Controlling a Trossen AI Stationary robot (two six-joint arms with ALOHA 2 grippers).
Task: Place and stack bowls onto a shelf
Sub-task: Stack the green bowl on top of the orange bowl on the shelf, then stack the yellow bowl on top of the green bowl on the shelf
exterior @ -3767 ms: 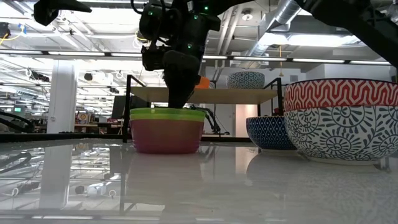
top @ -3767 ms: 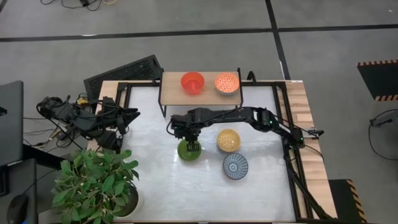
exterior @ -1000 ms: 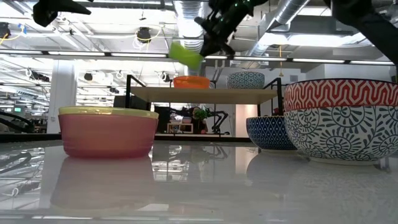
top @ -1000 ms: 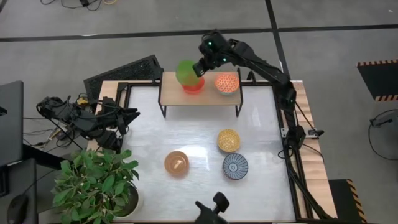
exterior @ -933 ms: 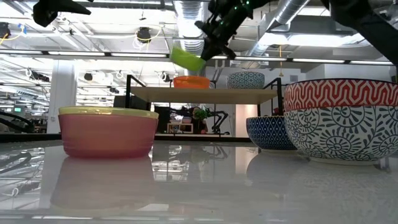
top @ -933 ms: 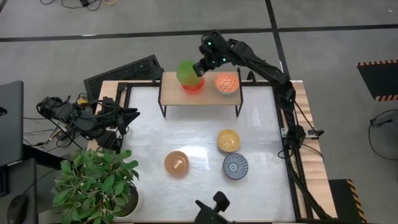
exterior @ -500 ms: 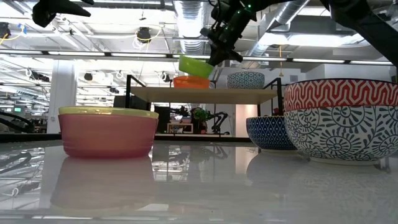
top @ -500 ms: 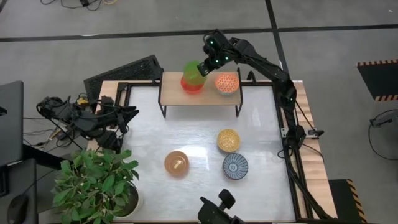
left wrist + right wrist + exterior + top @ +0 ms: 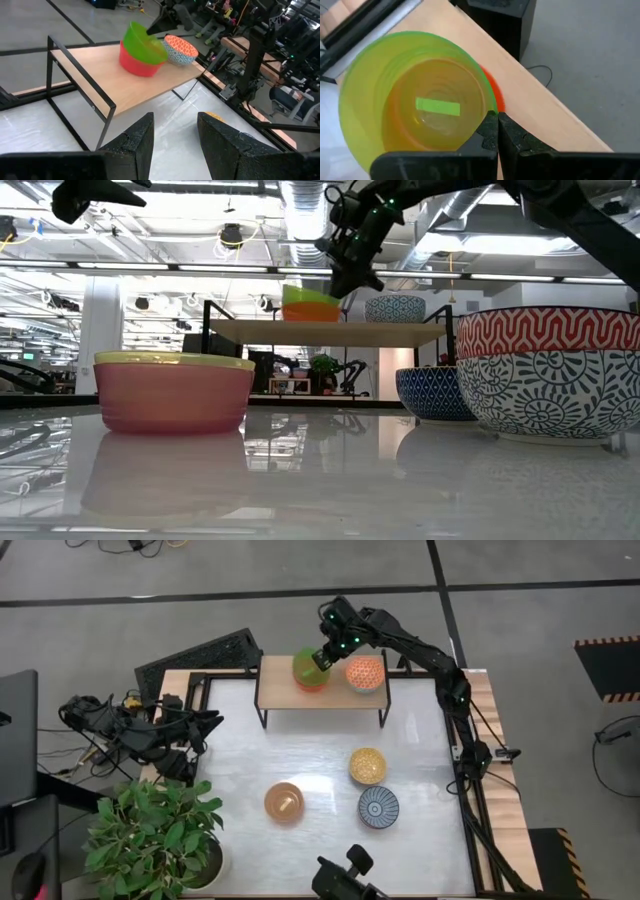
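A green bowl [image 9: 306, 667] sits inside a red bowl [image 9: 314, 684] on the left part of the wooden shelf [image 9: 280, 690]. The orange-patterned bowl [image 9: 365, 673] stands on the shelf beside them. My right gripper [image 9: 325, 655] is over the shelf, shut on the green bowl's rim. In the low view the green bowl [image 9: 304, 293] tops the red bowl [image 9: 311, 311] under the right gripper [image 9: 345, 280]. My left gripper [image 9: 175, 145] is open, waiting at the table's left edge and facing the shelf [image 9: 125, 90]. My right gripper pinches the green bowl's rim [image 9: 491, 108] on the side toward the orange-patterned bowl. One finger [image 9: 486, 131] is inside the bowl and the other finger [image 9: 514, 137] outside. The fingers come from above, slanting down. The bowl's base sits nested in the red bowl [image 9: 498, 101], slightly tilted.
On the tabletop [image 9: 300, 750] stand a yellow bowl [image 9: 367, 765], a blue-grey lined bowl [image 9: 378, 807] and a magenta bowl [image 9: 285, 802] with a yellow inside. A potted plant [image 9: 150, 835] fills the near-left corner. A dark camera mount [image 9: 345, 875] sits at the near edge.
My right gripper has carried the green bowl down and a little toward the table's right, onto the red bowl. The bowl was tilted and clear above the shelf; it now sits nested in the red bowl, nearer level. The gripper has stayed shut on the rim.
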